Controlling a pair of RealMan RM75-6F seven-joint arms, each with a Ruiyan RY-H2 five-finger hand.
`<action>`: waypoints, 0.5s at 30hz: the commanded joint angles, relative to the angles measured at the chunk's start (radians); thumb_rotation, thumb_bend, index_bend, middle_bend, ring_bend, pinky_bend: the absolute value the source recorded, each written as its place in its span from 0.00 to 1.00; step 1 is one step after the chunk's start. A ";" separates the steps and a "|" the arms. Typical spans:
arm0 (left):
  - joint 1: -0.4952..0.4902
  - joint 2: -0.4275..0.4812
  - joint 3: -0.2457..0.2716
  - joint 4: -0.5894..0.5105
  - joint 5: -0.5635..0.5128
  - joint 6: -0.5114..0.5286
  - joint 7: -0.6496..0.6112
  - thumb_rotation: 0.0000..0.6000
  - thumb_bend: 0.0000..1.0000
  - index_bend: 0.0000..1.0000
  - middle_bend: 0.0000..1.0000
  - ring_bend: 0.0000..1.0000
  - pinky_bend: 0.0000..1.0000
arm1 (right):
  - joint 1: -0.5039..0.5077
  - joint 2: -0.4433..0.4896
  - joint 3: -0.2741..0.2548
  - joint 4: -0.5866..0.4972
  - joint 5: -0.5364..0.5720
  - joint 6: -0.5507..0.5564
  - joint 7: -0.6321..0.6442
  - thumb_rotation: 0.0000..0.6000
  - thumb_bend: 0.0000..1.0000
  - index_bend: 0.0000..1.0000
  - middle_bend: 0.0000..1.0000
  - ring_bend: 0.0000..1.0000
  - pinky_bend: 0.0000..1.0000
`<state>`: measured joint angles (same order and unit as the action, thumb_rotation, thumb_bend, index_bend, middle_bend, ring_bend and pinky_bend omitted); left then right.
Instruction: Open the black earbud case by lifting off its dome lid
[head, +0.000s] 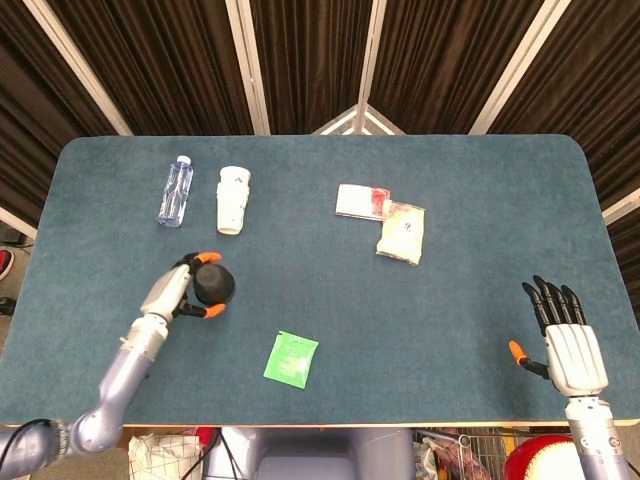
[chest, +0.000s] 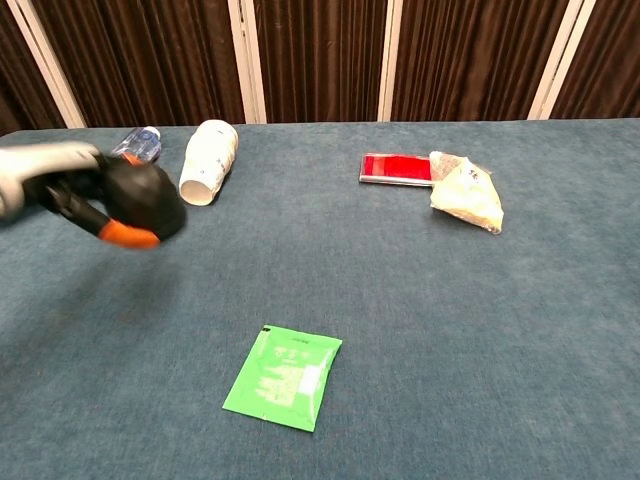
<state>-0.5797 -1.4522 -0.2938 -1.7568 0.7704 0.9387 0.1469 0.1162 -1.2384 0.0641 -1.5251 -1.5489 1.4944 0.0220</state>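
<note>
The black earbud case (head: 214, 285) (chest: 146, 198) is a small dark dome held above the table's left side. My left hand (head: 172, 292) (chest: 62, 187) grips it, with orange fingertips (head: 208, 258) wrapped over its top and bottom. The chest view shows the case lifted off the blue cloth and slightly blurred. Whether the lid has parted from the base cannot be told. My right hand (head: 570, 340) rests near the table's front right corner, fingers spread and holding nothing; the chest view does not show it.
A clear water bottle (head: 175, 190) and a white paper cup (head: 232, 199) on its side lie behind the case. A green sachet (head: 291, 358) lies at front centre. A red packet (head: 358, 201) and a yellowish snack bag (head: 402, 231) sit at mid-right.
</note>
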 joint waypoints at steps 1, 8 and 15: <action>-0.016 0.016 -0.048 -0.148 0.065 0.043 -0.032 1.00 0.51 0.20 0.39 0.00 0.00 | -0.002 0.000 -0.001 0.006 0.003 -0.001 0.006 1.00 0.29 0.07 0.02 0.07 0.01; 0.064 0.195 -0.126 -0.490 0.236 0.205 -0.060 1.00 0.51 0.20 0.41 0.00 0.00 | -0.004 0.002 -0.005 0.006 -0.005 0.005 0.010 1.00 0.29 0.07 0.02 0.07 0.01; 0.161 0.288 -0.050 -0.455 0.312 0.234 -0.146 1.00 0.51 0.21 0.42 0.00 0.00 | -0.008 0.002 -0.011 0.001 -0.017 0.013 0.010 1.00 0.29 0.07 0.02 0.07 0.01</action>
<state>-0.4537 -1.1720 -0.3856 -2.2952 1.0651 1.1707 0.0496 0.1088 -1.2362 0.0536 -1.5237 -1.5656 1.5069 0.0324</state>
